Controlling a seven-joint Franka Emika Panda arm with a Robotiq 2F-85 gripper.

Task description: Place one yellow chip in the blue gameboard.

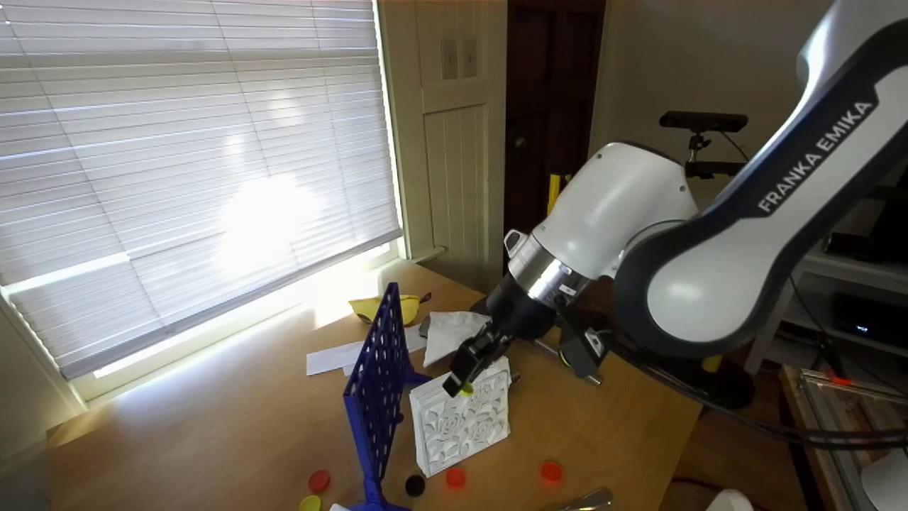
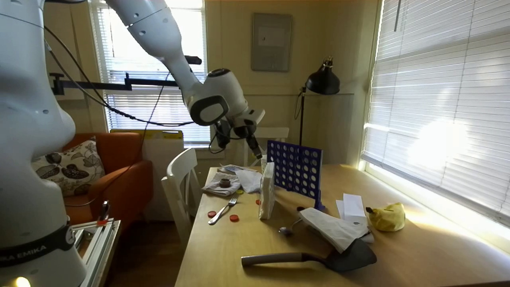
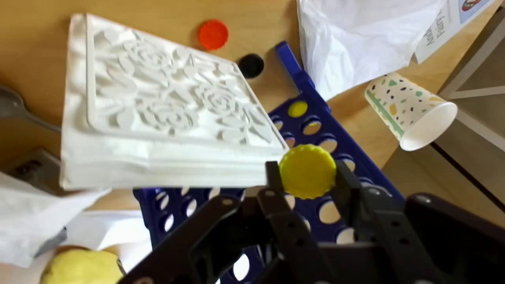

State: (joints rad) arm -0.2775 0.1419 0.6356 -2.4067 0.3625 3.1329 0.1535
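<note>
I've got the gripper (image 3: 309, 175) clamped on 1 yellow chip (image 3: 307, 169), its ridged edge between the 2 fingertips, right of center in the wrist view. The blue gameboard (image 1: 376, 394) stands upright, low and left of center in an exterior view; in the wrist view it runs diagonally behind the fingers. My chip is outside it. 1 corner hole shows yellow; can't tell if that's a chip seated there or one seen through. White flower-relief box (image 3: 165, 90) takes up the left and middle of the wrist view, upright, just beside the board; 1 fingertip overlaps its corner, contact unclear from here. Top middle of the wrist view: red chip (image 3: 213, 34) and black chip (image 3: 251, 66) on the wooden table (image 1: 213, 440). Patterned cup (image 3: 402, 106) at right, crumpled white sheet (image 3: 363, 39) upper right. In an exterior view I also get a fork (image 2: 225, 209) below center, a spatula (image 2: 352, 257) lower right, a yellow pouch (image 2: 388, 217) farther right, a black lamp (image 2: 323, 83) upper right.
</note>
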